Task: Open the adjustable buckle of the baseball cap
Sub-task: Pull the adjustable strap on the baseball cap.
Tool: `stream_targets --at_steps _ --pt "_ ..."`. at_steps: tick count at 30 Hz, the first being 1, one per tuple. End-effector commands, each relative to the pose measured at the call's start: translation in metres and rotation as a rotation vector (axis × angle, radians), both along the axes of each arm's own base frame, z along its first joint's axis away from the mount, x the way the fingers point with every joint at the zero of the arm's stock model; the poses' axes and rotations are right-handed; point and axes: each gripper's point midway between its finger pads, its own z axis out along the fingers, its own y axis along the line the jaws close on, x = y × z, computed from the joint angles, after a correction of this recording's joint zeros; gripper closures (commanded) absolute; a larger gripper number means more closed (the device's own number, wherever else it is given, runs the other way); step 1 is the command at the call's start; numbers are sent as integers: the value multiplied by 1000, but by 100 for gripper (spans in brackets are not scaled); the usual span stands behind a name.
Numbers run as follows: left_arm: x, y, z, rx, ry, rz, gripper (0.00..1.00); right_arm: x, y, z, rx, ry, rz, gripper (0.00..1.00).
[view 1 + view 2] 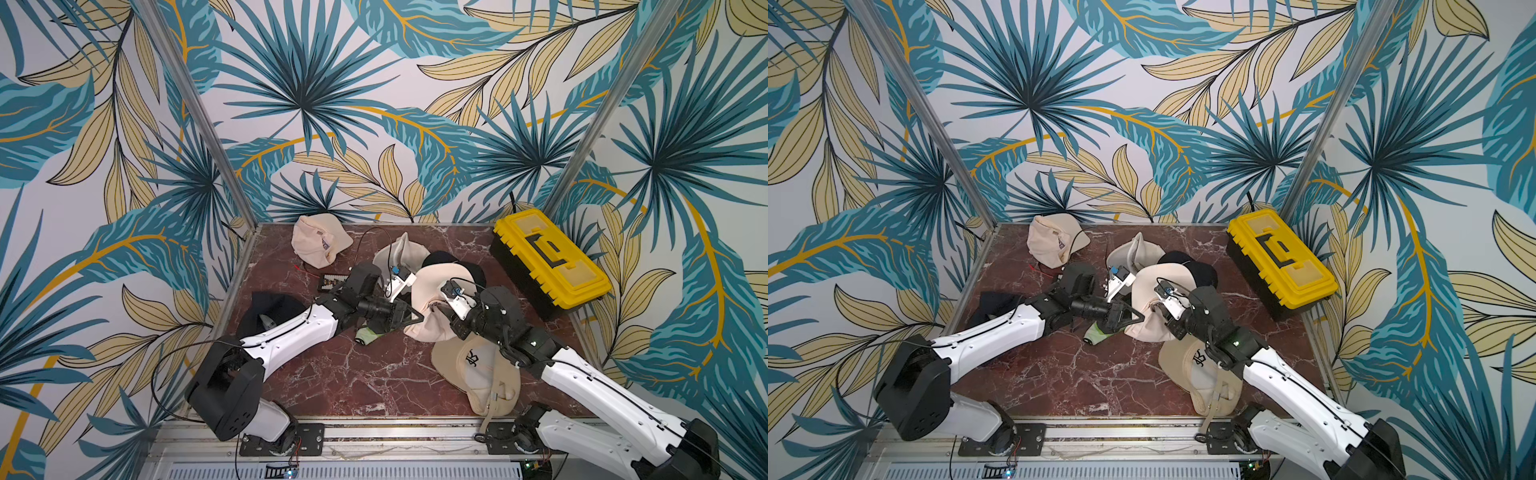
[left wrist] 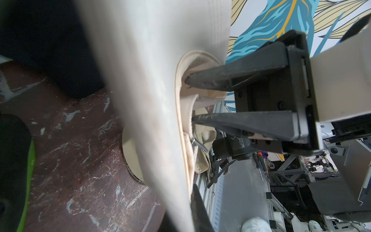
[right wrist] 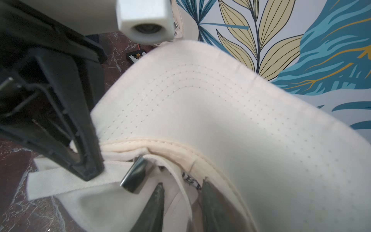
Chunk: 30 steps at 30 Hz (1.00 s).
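Cream cotton baseball cap (image 1: pixel 430 291), one, task item: sitting near the middle of the red-brown marble desk (image 1: pixel 365 382), held between both arms.

Polished metal tube buckle (image 3: pixel 134 175), one: riding on the cream fabric strap (image 3: pixel 50 180) at the cap's rear opening.

Left gripper (image 3: pixel 88 172): jaws pressing together, clamping the strap's free tail just beside the buckle.

Right gripper (image 3: pixel 182 183): jaws standing apart, straddling the cap's rear band on the buckle's other side, gripping nothing yet.

Governing relation: the strap's long axis is running from the left gripper through the buckle toward the right gripper. The buckle is lying between them, marginally nearer the right one. By my judgement the tail needs drawing along that axis.

Other caps, five:
- cream cap (image 1: pixel 316 243) lying at the far left corner
- off-white cap (image 1: pixel 399 253) and black cap (image 1: pixel 451 262) lying just behind the task item
- beige lettered cap (image 1: pixel 478 370) lying toward the near right corner
- dark cap (image 1: pixel 270 307) lying at the left edge

Yellow plastic toolbox (image 1: pixel 548 262), one: standing along the right edge.
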Motion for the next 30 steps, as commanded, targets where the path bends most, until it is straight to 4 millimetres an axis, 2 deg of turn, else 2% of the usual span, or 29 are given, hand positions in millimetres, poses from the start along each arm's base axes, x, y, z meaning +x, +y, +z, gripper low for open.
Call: stream_targets --at_steps 1,4,7,12,15,18,19,21,25,27,30 --pt "-7 2 17 -48 -55 -39 100 -2 -5 0 -59 -7 9 67" --pt "-7 2 17 -48 -52 -38 100 -1 -6 -2 -82 11 9 69" --pt "-7 3 20 -49 -64 -29 100 -6 1 -11 -95 63 44 72" --pt "-6 4 20 -45 -78 -21 99 -8 7 -26 -110 118 73 72" --pt "-2 4 16 -32 -78 -3 97 -7 9 -29 -116 142 73 89" --pt "8 5 6 0 -58 49 89 -8 5 -27 -122 168 53 100" --pt "12 5 1 13 -46 70 81 -9 4 -28 -127 175 47 100" --pt "17 6 -10 39 -13 102 75 -16 5 -33 -133 209 75 100" --pt "26 12 -27 75 27 147 53 -32 9 -46 -126 318 123 100" --pt "30 19 -29 89 -20 161 45 -40 14 -49 -104 369 154 100" --pt "36 34 -25 119 -170 181 38 -49 20 -51 -80 434 201 100"
